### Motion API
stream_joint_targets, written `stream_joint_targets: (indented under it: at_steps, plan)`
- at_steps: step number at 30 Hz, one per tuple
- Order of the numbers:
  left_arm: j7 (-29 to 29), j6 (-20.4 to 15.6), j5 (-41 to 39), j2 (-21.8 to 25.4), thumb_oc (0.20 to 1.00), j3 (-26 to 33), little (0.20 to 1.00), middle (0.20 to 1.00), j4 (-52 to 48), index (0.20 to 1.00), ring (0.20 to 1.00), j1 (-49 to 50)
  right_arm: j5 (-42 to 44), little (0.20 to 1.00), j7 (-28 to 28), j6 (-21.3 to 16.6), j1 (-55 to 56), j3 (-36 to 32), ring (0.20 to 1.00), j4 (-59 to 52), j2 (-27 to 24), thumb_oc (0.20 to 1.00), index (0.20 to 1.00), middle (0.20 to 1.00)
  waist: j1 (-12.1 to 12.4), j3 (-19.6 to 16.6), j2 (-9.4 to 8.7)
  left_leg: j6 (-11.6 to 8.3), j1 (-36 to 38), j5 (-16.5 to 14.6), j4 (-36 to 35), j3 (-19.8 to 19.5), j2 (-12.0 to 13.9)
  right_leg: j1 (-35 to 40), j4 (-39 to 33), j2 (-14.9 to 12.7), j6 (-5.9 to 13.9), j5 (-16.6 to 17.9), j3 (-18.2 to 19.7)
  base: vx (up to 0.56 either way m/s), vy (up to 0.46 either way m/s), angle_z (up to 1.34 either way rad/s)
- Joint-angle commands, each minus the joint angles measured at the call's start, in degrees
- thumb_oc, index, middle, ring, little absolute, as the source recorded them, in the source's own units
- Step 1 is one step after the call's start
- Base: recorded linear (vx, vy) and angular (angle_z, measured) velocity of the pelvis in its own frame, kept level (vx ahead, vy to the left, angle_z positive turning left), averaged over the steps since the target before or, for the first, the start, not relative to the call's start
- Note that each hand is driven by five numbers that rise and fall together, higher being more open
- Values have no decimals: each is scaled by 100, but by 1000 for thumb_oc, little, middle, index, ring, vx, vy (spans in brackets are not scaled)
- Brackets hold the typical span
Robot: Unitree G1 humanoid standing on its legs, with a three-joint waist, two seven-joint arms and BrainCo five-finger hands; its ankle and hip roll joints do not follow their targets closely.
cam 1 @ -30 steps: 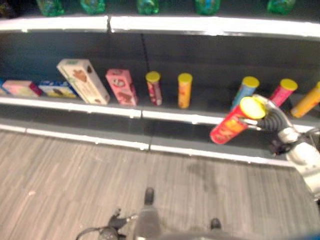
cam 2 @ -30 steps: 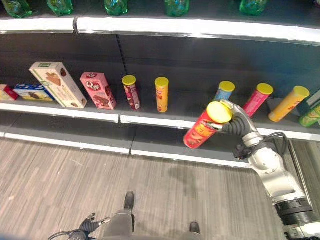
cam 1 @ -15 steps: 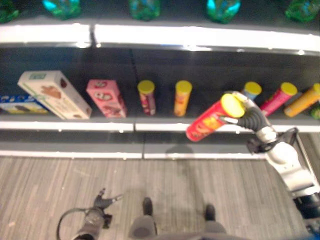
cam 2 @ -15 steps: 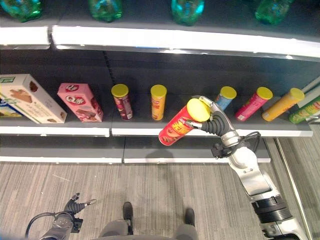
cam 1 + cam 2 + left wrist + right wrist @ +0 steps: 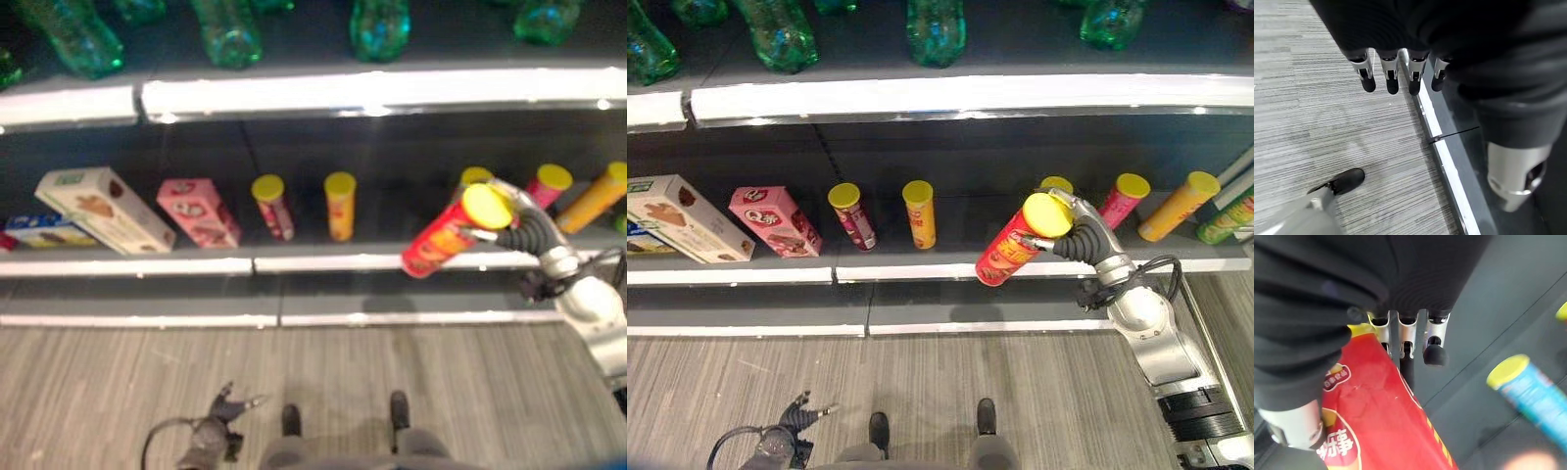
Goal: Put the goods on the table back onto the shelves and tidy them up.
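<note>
A red crisp can [image 5: 1011, 253] with a yellow lid hangs tilted in front of the middle shelf [image 5: 921, 270]. My right hand [image 5: 1085, 238] is shut on its lid end. In the right wrist view the fingers [image 5: 1406, 335] curl over the red can [image 5: 1376, 416]. A blue can [image 5: 1533, 387] stands on the shelf just behind it, its yellow lid [image 5: 1055, 183] peeking over the held can. My left hand [image 5: 792, 423] hangs low over the floor, and its fingers [image 5: 1391, 78] are straight and hold nothing.
On the middle shelf stand a beige box [image 5: 681, 217], a pink box [image 5: 774, 220], a maroon can [image 5: 850, 213] and an orange can [image 5: 919, 212]. Right of my hand lean a pink can [image 5: 1122, 199], a yellow can [image 5: 1178, 204] and a green can [image 5: 1225, 215]. Green bottles [image 5: 936, 29] line the top shelf.
The whole view has shifted, so the camera moved. Against the shelf cans, my right hand has carried the red can to the right, in front of the blue can.
</note>
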Motion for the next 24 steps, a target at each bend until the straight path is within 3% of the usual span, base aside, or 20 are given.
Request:
stream_joint_targets:
  at_steps: [1, 8, 15, 19, 24]
  plan:
    - [18, -76, 51, 239, 1000, -260, 1000, 1000, 159, 1000, 1000, -229, 212, 200, -56, -281, -837, 310, 200, -179, -409, 200, 200, 200, 132, -238, -200, -92, 206, -721, 340, 9, -56, -620, 579, 3, 259, -785, 228, 24, -30, 16]
    - [53, -62, 2, 227, 1000, -415, 1000, 1000, 210, 1000, 1000, -226, -235, 200, -326, -136, -1762, 932, 200, 480, -682, 200, 200, 200, 210, -28, -88, -113, -41, -668, 369, -37, -50, -992, 860, -29, 229, -850, 277, -15, -17, 6]
    - [121, -142, -84, 378, 1000, -628, 1000, 1000, 126, 1000, 1000, -363, -964, 200, -814, 65, -3369, 1822, 200, 1431, -1115, 200, 200, 200, 203, 324, 148, -148, -474, -617, 463, 17, -71, -1645, 1216, -46, 219, -853, 417, -37, 16, -2]
    - [140, -217, -247, 452, 1000, -737, 1000, 1000, -71, 1000, 1000, -314, -1225, 200, -1068, 158, -4314, 2332, 200, 2062, -1126, 200, 200, 200, 220, 476, 340, -187, -678, -534, 471, 24, -80, -1865, 1262, -41, 223, -843, 459, -9, 21, -9]
    - [121, -236, -332, 434, 1000, -762, 1000, 1000, -124, 1000, 1000, -247, -1465, 200, -1240, 225, -4647, 2494, 200, 2283, -1046, 200, 200, 200, 245, 537, 455, -209, -760, -485, 425, 7, -85, -1981, 1314, -41, 236, -850, 469, 0, 0, 0]
